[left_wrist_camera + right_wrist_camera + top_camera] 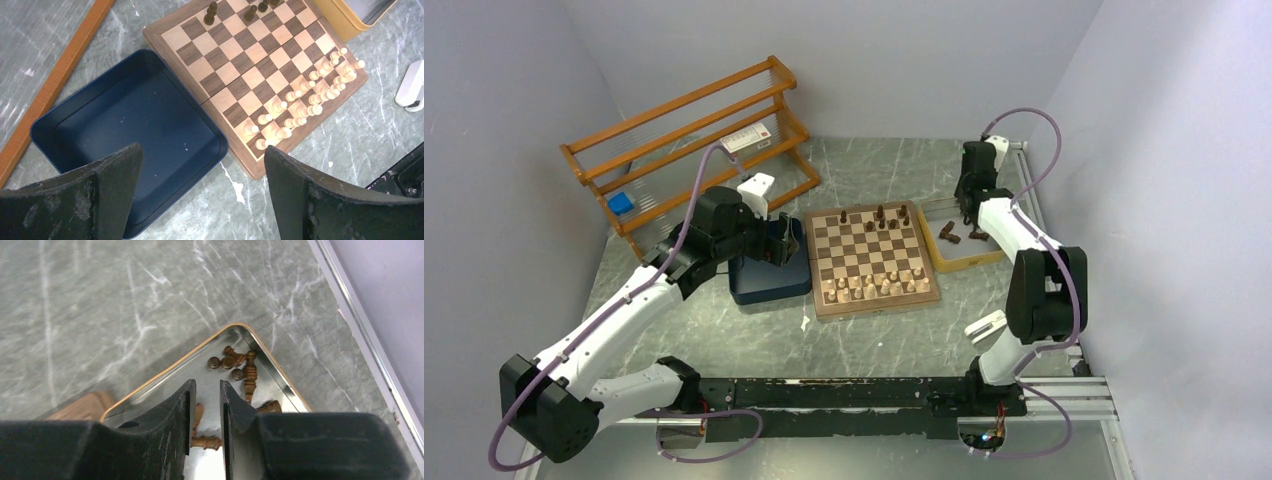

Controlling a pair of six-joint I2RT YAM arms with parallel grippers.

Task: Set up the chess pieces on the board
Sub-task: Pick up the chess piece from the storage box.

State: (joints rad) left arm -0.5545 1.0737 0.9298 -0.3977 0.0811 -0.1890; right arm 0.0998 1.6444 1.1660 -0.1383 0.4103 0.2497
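Observation:
The board (874, 258) lies mid-table, with several dark chess pieces (879, 215) standing on its far rows. More dark chess pieces (250, 372) lie loose in the yellow tray (265, 350) to the right of the board. My right gripper (206, 387) hangs low over that tray, its jaws a narrow gap apart. One dark piece (206, 442) lies crosswise under the gap, passing beneath the fingers. My left gripper (202, 155) stands wide open and holds nothing, above the far right part of the dark blue tray (125, 115) left of the board (240, 65).
Pale cream chessmen (300, 100) fill the board's near rows. A wooden rack (694, 130) stands at the back left. A small white object (986, 326) lies by the right arm's base. Walls close in on the left, back and right.

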